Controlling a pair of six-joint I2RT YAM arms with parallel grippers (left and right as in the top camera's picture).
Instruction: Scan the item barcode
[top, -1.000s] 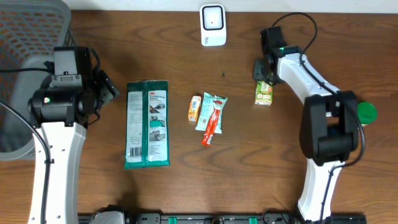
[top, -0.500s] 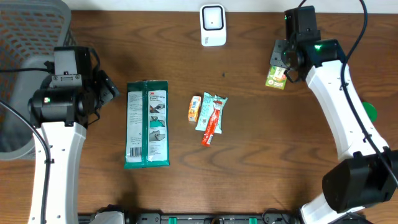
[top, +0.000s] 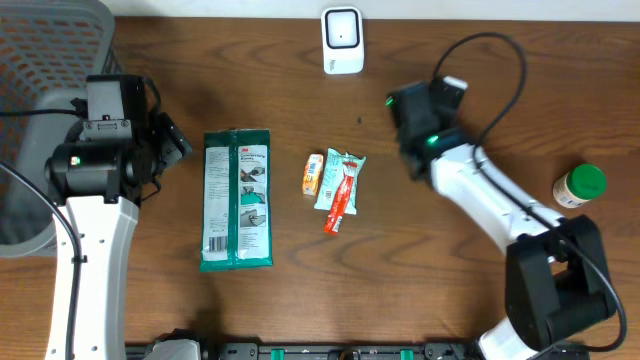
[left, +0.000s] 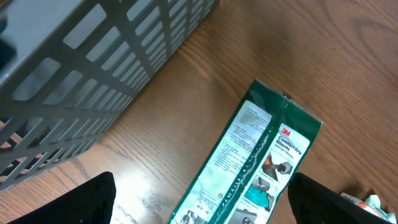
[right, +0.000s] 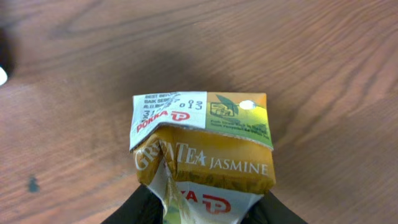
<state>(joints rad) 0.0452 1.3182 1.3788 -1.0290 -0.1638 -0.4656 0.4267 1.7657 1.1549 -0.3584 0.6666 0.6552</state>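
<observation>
The left arm (top: 92, 240) and right arm (top: 485, 200) have white links, black joints, black cables (top: 495, 38).

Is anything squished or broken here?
Yes, a little. The tea carton held in the right tool has a crumpled top. Its flap is creased and bent, not flat. Nothing looks spilled.

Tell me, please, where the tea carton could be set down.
Bare wood lies between the scanner and the glove pack, and between the teal packet and the near edge. Crowded around the teal packet and orange pack.
</observation>
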